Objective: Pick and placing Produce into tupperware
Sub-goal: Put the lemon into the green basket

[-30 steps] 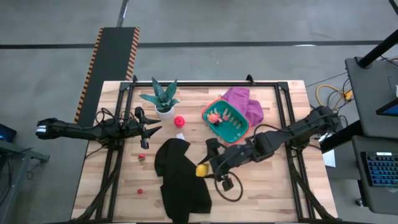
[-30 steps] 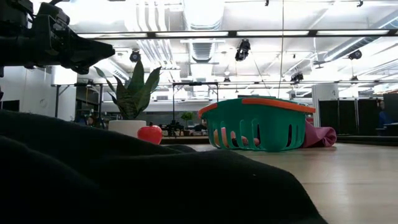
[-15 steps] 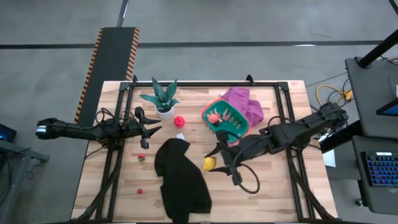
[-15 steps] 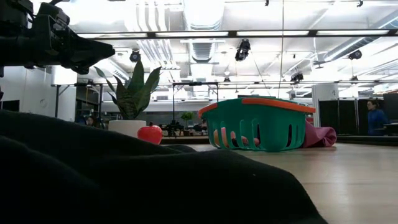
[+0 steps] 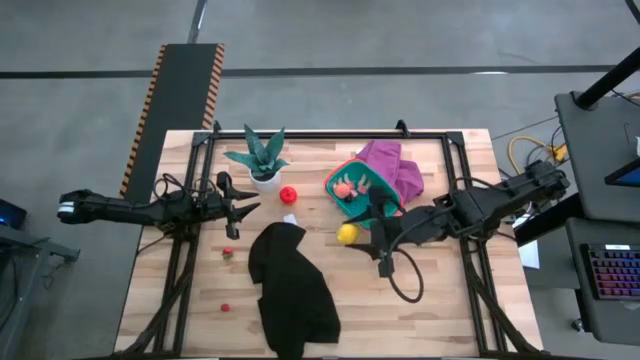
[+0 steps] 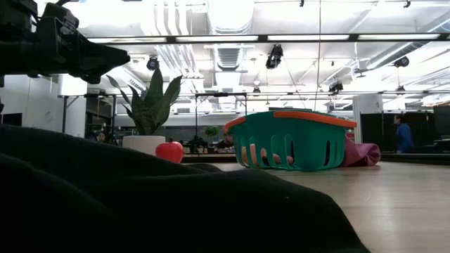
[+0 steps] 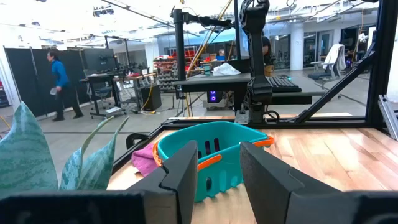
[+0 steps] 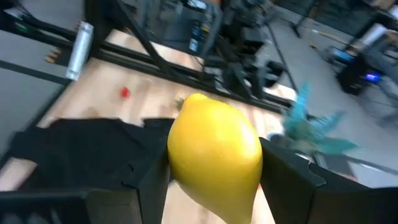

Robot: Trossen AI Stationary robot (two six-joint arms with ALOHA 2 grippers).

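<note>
Currently mid-carry: lemon is clamped between the right gripper fingers, jaws roughly half open around its width, held above the table and just short of the tupperware.

- Lemon fills the gap between the jaws in the right wrist view; long axis looks to run roughly along the fingers, tip pointing outward, but I can't tell that for sure.
- Tupperware sits just beyond the jaws, a pink piece already inside, purple cloth touching its far side.
- Next move, as I read it: carry on over the orange rim, centre above the bin, lower, then release. Needs clearance over the near wall.
- Still loose: red piece beside the plant, two small red ones past the black cloth.
- Left gripper parked well away near the plant, jaws narrowly parted, nothing held.
</note>
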